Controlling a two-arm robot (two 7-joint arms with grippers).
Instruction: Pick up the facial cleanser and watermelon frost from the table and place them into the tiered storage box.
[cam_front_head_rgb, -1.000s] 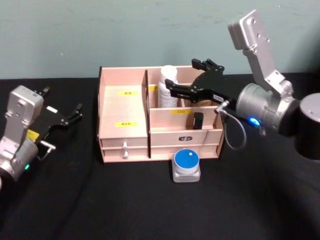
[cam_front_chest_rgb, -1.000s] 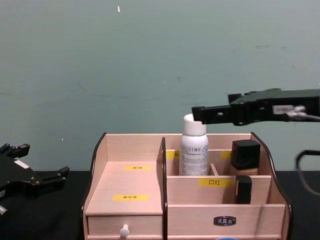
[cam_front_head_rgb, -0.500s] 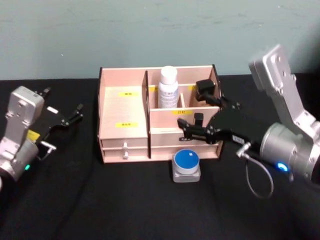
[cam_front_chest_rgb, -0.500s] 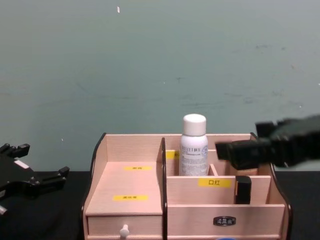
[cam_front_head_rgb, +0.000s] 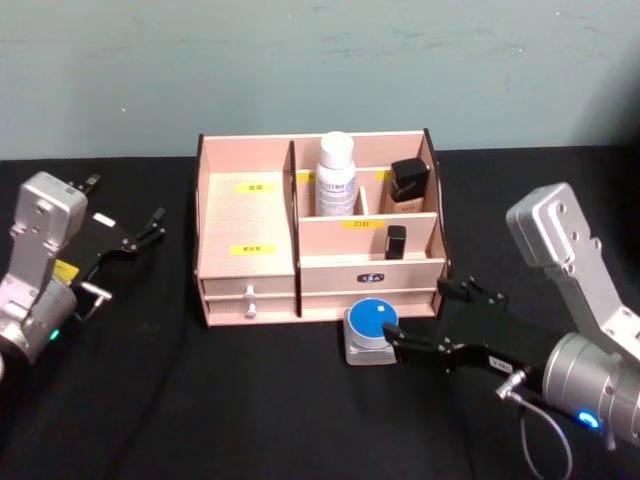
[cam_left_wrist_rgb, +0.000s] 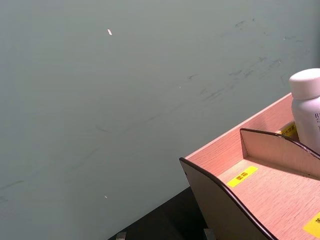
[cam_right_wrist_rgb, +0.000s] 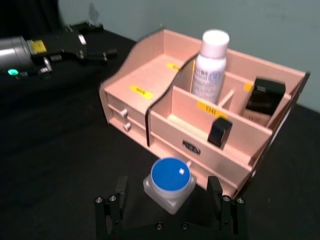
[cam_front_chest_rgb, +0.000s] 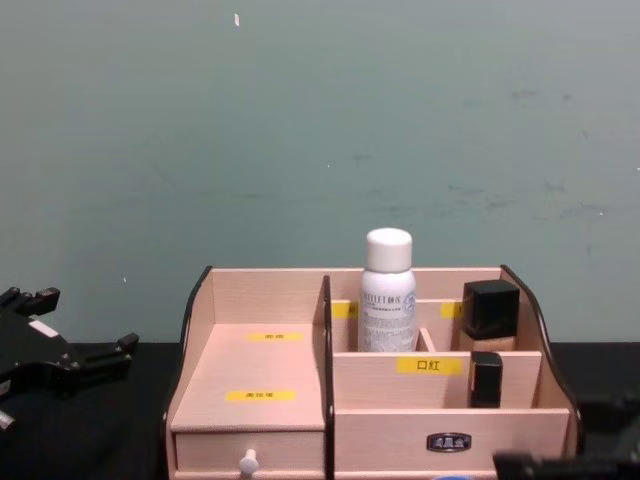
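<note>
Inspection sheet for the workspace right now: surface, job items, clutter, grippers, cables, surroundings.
Surface: black table, nothing spilled.
Job's things: facial cleanser upright in a rear compartment of the tiered storage box; watermelon frost on the table, in front of the box.
Clutter: black-capped bottle and small black item in the box.
Grippers: right gripper open, low, fingers short of the watermelon frost; left gripper open, parked at table's left.
Cables: grey loop at the right wrist.
Surroundings: teal wall.
</note>
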